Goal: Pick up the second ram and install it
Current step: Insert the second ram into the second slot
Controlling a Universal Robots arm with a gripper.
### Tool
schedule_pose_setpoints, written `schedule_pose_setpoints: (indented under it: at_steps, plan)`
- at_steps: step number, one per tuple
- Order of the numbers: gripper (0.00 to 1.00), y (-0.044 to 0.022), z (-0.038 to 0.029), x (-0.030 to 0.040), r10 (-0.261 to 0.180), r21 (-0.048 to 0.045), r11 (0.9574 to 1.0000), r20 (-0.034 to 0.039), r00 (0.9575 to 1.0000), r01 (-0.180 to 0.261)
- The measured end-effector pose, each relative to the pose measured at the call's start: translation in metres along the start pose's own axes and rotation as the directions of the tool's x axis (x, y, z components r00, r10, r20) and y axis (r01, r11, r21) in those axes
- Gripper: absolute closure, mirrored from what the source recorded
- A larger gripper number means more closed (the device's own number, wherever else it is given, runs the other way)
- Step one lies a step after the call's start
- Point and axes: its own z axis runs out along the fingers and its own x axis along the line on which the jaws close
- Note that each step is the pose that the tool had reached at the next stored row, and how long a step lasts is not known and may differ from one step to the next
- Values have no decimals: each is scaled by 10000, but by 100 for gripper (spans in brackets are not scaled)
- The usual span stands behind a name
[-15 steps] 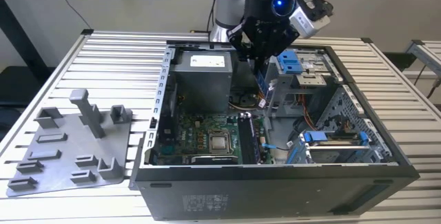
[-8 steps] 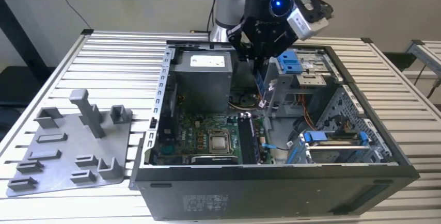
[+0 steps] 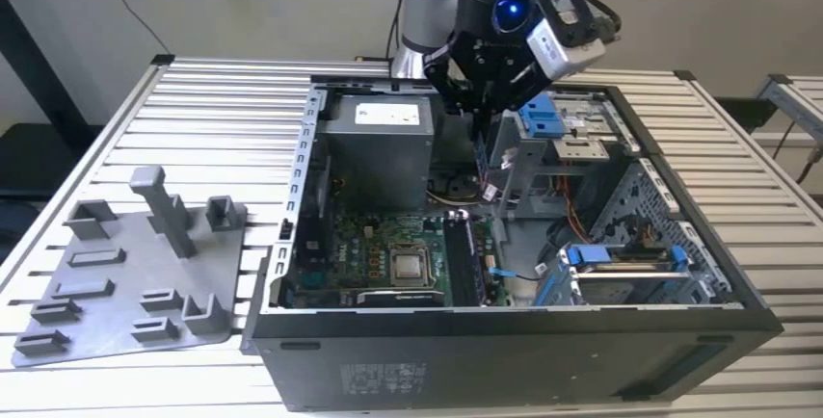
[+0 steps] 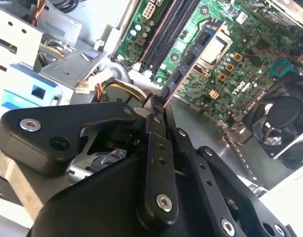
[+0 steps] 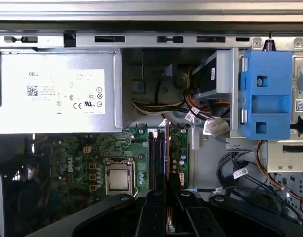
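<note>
Clamping 1 ram (image 4: 188,59) (edge-on) in end effector (image 4: 156,111) above mobo (image 4: 245,59).

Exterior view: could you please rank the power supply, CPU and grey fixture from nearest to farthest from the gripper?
1. Power supply, just on the exterior view's left of the gripper.
2. CPU, deep inside the case.
3. Grey fixture, outside it, far on the exterior view's left.
</note>
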Motion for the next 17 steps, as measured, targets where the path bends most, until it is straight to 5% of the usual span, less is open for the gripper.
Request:
schedule_pose_setpoints:
  at_steps: [17]
  plan:
    - [86, 2, 56, -44, 102, 28, 9999, 3, 9999, -102]
